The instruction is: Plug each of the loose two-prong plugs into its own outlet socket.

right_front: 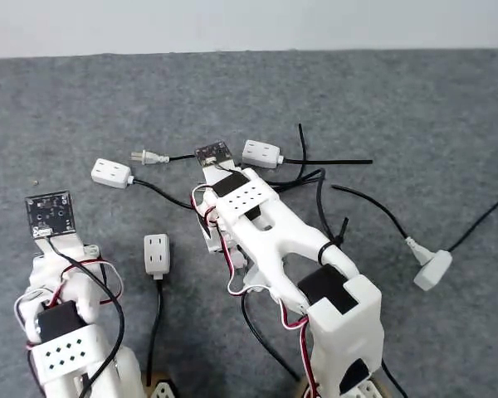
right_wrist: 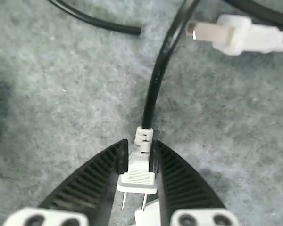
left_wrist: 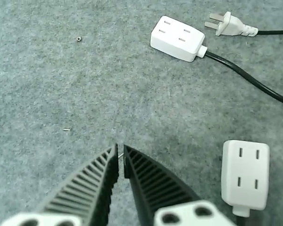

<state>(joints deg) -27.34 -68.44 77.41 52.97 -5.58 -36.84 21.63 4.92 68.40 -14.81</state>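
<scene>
Grey carpet [right_front: 398, 99], right gripper [right_wrist: 139, 147] clamping white plug [right_wrist: 137, 170], left gripper [left_wrist: 120, 151] closed

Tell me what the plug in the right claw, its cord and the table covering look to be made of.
The plug looks like white moulded plastic, matte, with ribbed lines; its two prongs look like bare metal. The cord has a smooth black sheath with a faint sheen, rubber or vinyl. The table covering looks like grey felt or low-pile carpet: fuzzy, mottled.
</scene>
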